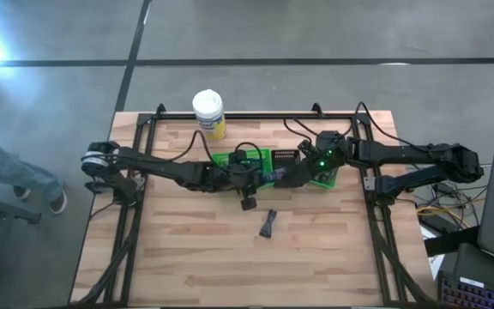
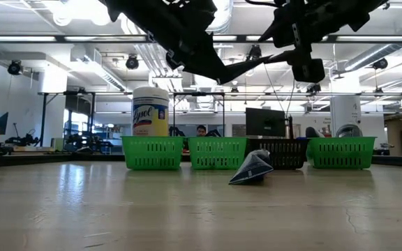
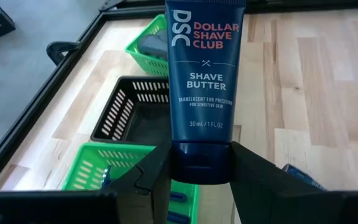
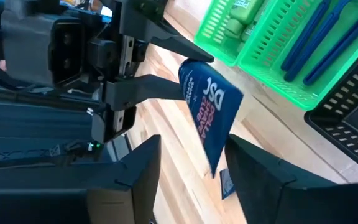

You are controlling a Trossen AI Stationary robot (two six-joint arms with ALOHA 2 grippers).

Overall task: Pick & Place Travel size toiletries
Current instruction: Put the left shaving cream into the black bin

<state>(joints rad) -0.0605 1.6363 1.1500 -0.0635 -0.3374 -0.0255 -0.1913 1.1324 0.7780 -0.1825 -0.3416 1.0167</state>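
Note:
A dark blue "Shave Butter" tube [image 3: 205, 68] hangs in the air over the table's middle [image 1: 273, 176], in my left gripper [image 3: 201, 155], which is shut on it. My right gripper [image 4: 192, 142] faces it from the right and is open, its fingers on either side of the tube's flat crimped end [image 4: 213, 158] without visibly touching. A second dark tube [image 1: 268, 225] lies on the bare wood nearer the front edge [image 2: 251, 169]. Blue sticks [image 4: 319, 37] and green bottles [image 4: 241, 12] lie in green baskets. My left gripper pinches the tube by its cap end [image 3: 201, 165] between its two fingers [image 3: 157, 171], coming from the table's left. The tube sticks out ahead of the fingers toward the right gripper, lifted clear of the table, label facing the wrist camera.
A row of small baskets stands behind the grippers: two green ones [image 1: 230, 160], a black one [image 1: 286, 156] and a green one [image 1: 324, 178] at the right. A white-lidded yellow-labelled jar [image 1: 208, 112] stands at the far edge. The near half of the wooden table [image 1: 230, 266] holds only the loose tube.

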